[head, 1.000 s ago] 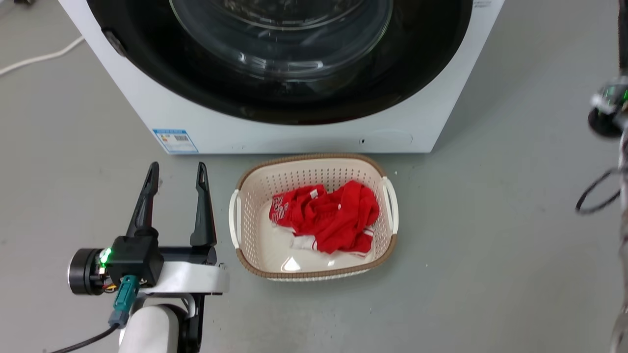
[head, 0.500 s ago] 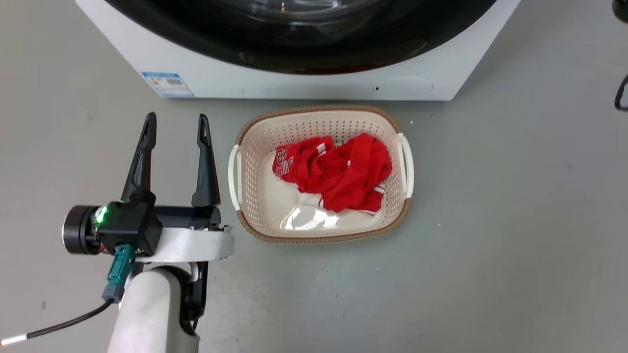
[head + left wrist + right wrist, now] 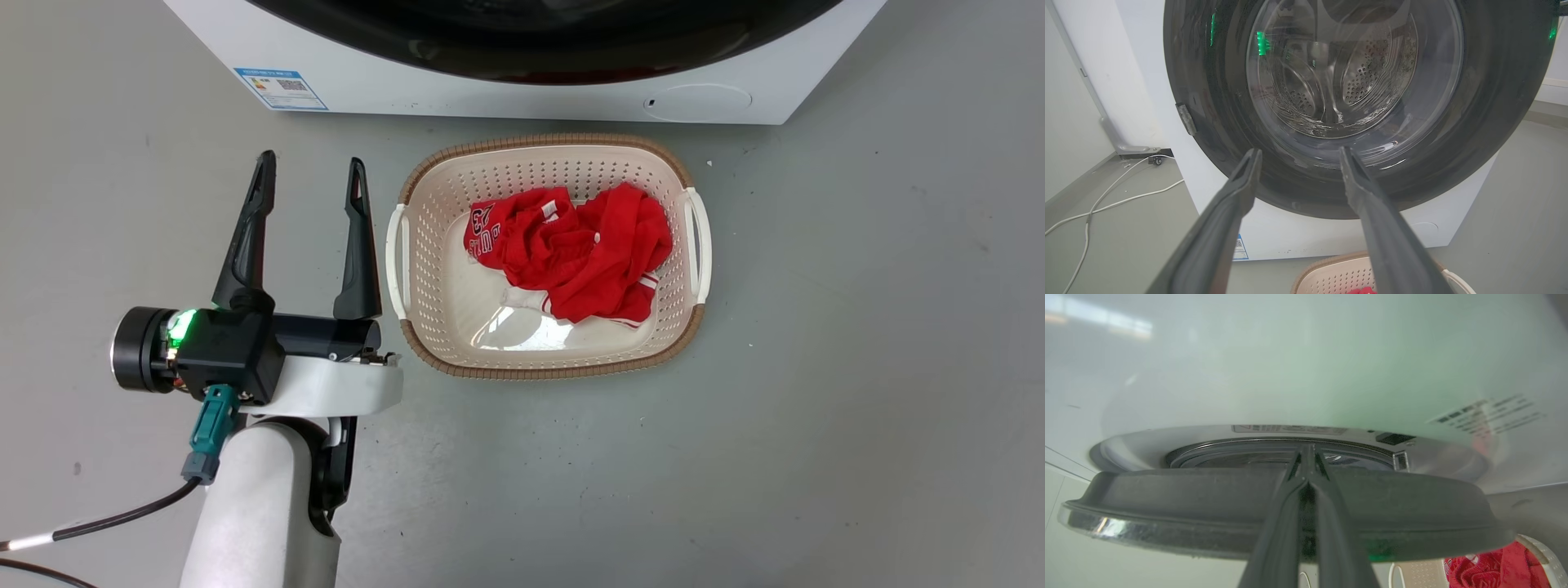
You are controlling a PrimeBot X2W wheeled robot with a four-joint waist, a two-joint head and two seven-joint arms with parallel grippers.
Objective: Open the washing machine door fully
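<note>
Where the grey floor (image 3: 816,367) meets the washing machine (image 3: 490,102), a cream perforated basket (image 3: 433,245) with a brown rim and white side handles sits just in front of the white front panel, below the round flap (image 3: 698,102). One crumpled red garment (image 3: 580,253) with white lettering and trim lies in it, bunched toward the side nearer the machine, and the basket's glossy bottom shows beside it. A blue sticker (image 3: 282,88) sits low on the front, toward the robot's left.

The washing machine door (image 3: 1494,102) is a broad glossy black ring, nearly as wide as the machine, and it covers most of the front. Its centre is a bulging clear glass bowl (image 3: 1331,122), and through it shows the perforated steel drum (image 3: 1367,77), with green glints on the glass. In the right wrist view the door is seen edge-on: a dark rim with a bright chrome band, standing off the white front by a narrow gap.

The left hand (image 3: 312,159) hangs over the floor just left of the basket, fingers spread wide and holding nothing, apart from the door. The right hand (image 3: 1306,449) has its fingers pressed together, tips meeting at the door's rim by that gap. Nothing shows between them, and I cannot tell whether they touch the door. A white cable (image 3: 1106,204) trails on the floor beside the machine.
</note>
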